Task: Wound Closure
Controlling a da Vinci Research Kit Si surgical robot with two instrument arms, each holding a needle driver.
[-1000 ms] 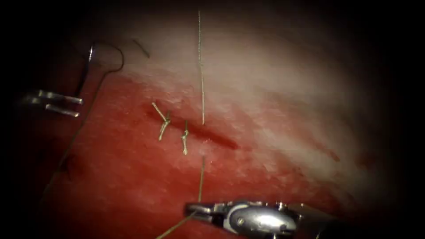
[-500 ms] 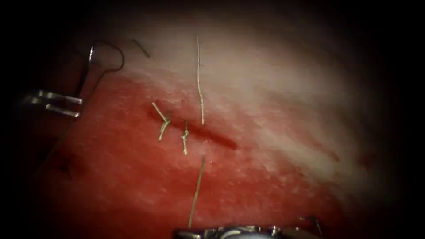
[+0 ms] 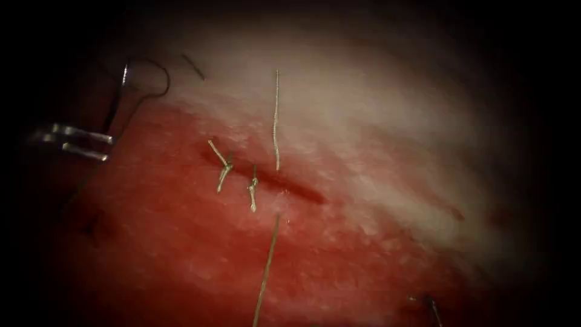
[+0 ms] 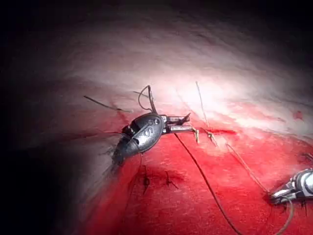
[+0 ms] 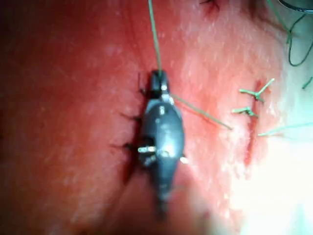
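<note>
Gripping thread point(image 5: 155, 39) in my right tool point(image 5: 157, 77); my left tool point(image 3: 82, 142) holds the needle, left of the cut point(image 3: 275, 180).

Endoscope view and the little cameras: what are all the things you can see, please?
tissue: one, red and pale, under everything.
cut: one, dark red, middle.
tied stitches: two, pale, across the cut's left end.
thread: one, pale, crossing the cut, running to the right pincer.
needle: one, seemingly the dark curve far left of the cut, held in the left pincer.
left pincer: one, silver, holds the needle, left of the cut.
right pincer: one, dark, shut on the thread.
</note>
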